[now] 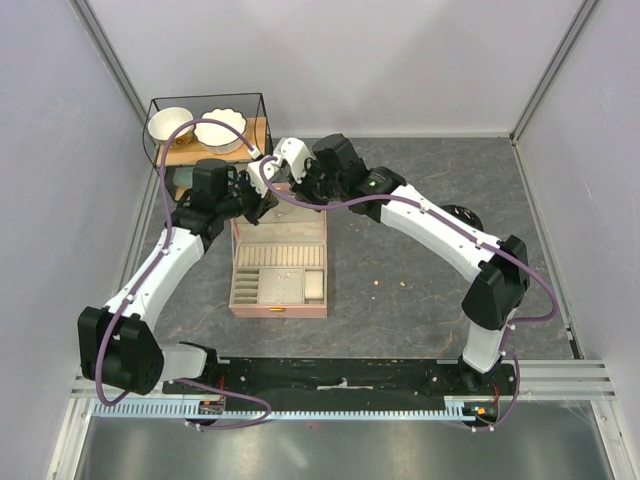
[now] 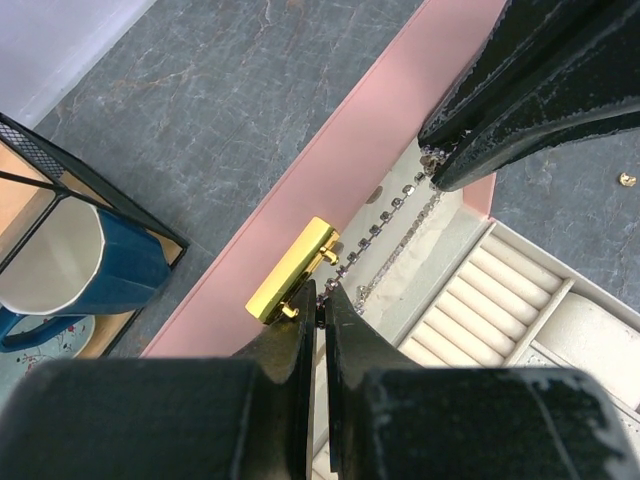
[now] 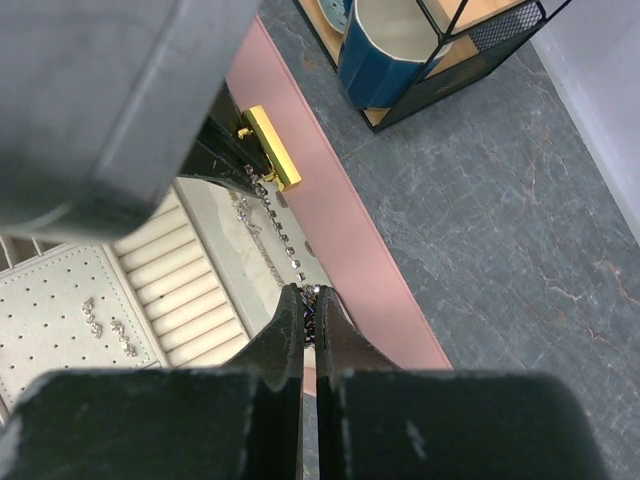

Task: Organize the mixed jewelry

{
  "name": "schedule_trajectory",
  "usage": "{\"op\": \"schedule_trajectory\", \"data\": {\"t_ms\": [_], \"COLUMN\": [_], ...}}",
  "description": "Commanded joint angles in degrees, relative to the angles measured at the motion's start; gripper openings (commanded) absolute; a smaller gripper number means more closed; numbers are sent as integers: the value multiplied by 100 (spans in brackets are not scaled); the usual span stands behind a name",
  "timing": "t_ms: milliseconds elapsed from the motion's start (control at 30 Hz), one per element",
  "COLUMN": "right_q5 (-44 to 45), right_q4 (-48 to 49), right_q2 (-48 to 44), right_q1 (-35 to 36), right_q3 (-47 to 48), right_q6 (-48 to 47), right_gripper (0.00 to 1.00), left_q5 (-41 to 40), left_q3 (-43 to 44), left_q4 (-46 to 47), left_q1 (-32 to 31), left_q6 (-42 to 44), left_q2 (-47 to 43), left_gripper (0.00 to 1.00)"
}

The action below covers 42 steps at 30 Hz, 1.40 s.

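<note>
Both jaws clenched, left gripper [image 2: 322, 303], right gripper [image 3: 310, 300], each pinching one chain [image 2: 385, 215] end

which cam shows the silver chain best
Left wrist: the chain hangs strung between left fingers and right fingers over the pink box. Right wrist shows it too, partly shadowed. Top view hides it behind the arms.

Pale, seemingly lilac walls [image 1: 330, 60] enclose a grey marbled tabletop [image 1: 450, 160].

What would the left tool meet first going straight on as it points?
Probably the pink rectangular box's lid rim beside the gold clasp, just beyond the thin silvery chain the left tool pinches; depth unclear.
</note>
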Motion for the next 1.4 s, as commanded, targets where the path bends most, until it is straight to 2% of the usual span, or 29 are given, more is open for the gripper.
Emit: {"op": "schedule_trajectory", "data": {"t_ms": [0, 700, 1033, 1367], "right_q5": [597, 940, 1397, 1836], "right_q4": [-28, 157, 359, 429], "right_q2": [-49, -119, -163, -146], "right_q1": [-87, -25, 80, 150], "right_q3": [-68, -244, -332, -340], "right_q6": [56, 249, 275, 346], "right_gripper": [0, 0, 0, 0], "left_q5": [-309, -274, -493, -941], "left_q3": [152, 178, -94, -147], "left_q4": [279, 287, 551, 569], "left_q1": [154, 154, 137, -100], "left_q6": [184, -176, -396, -467], "left_q2": [91, 65, -340, -331], "left_gripper": [1, 1, 1, 2]}}
